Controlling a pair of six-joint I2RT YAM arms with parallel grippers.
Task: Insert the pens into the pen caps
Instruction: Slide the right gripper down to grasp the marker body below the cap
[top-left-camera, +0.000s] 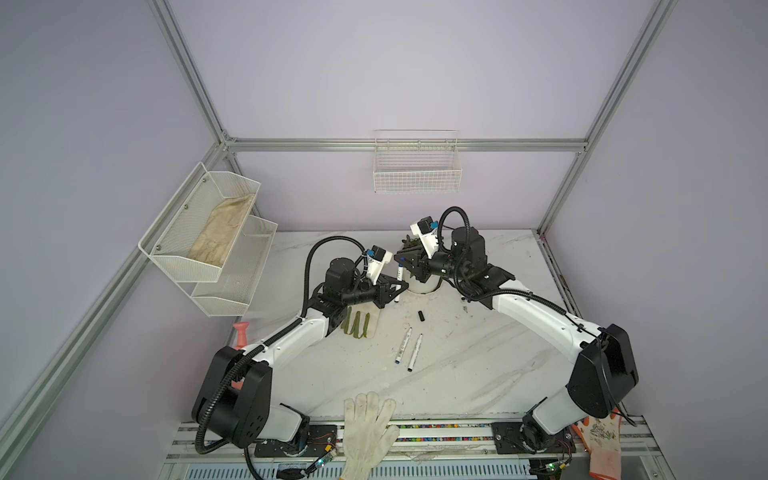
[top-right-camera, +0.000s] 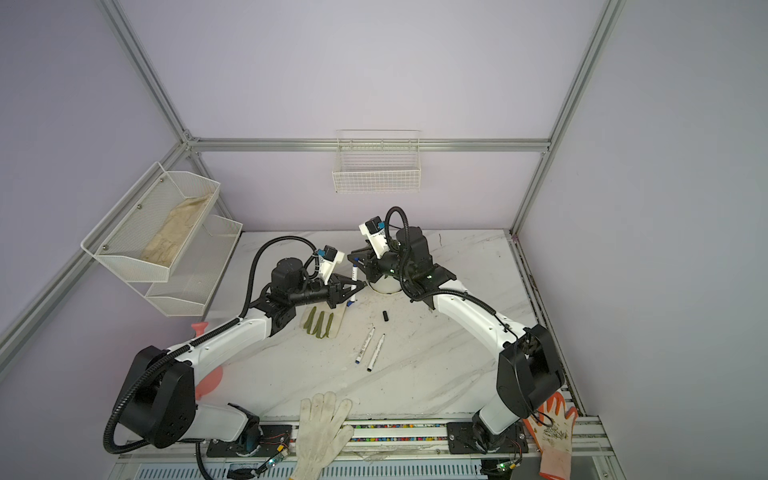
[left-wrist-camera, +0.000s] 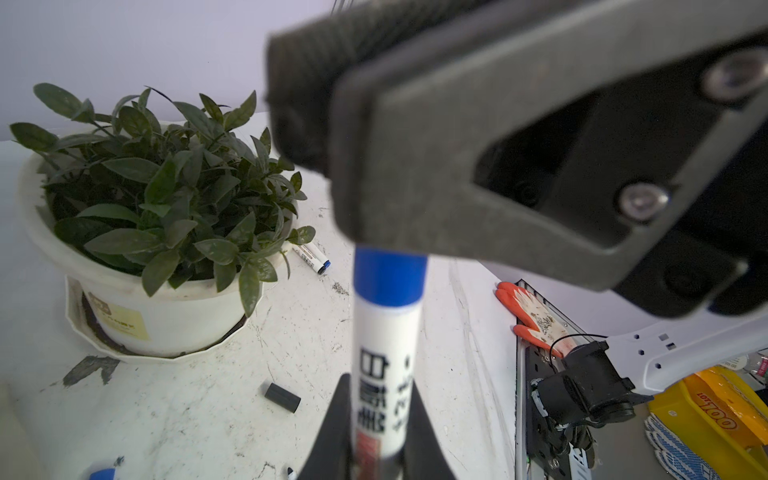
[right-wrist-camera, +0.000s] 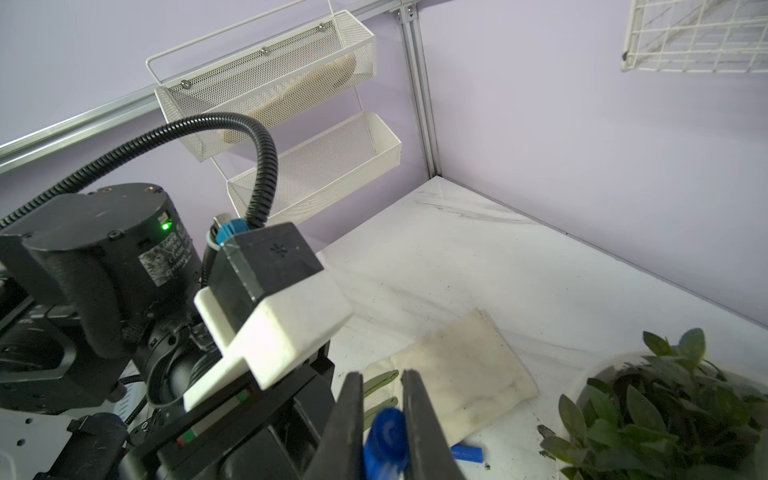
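**Two grippers, one pen, beside the plant pot**

White glove (top-left-camera: 370, 432) overhangs the table (top-left-camera: 478, 365) at its front edge. Bare marble runs from there to two loose pens (top-left-camera: 403, 345) and a black cap (top-left-camera: 421, 316). Farther back, the left gripper (top-left-camera: 395, 287) is clenched on a pen (top-left-camera: 399, 275) held above the table. The right gripper (right-wrist-camera: 381, 384) pinches the blue cap (left-wrist-camera: 390, 276) on its far end, close beside the plant pot (left-wrist-camera: 137, 316).
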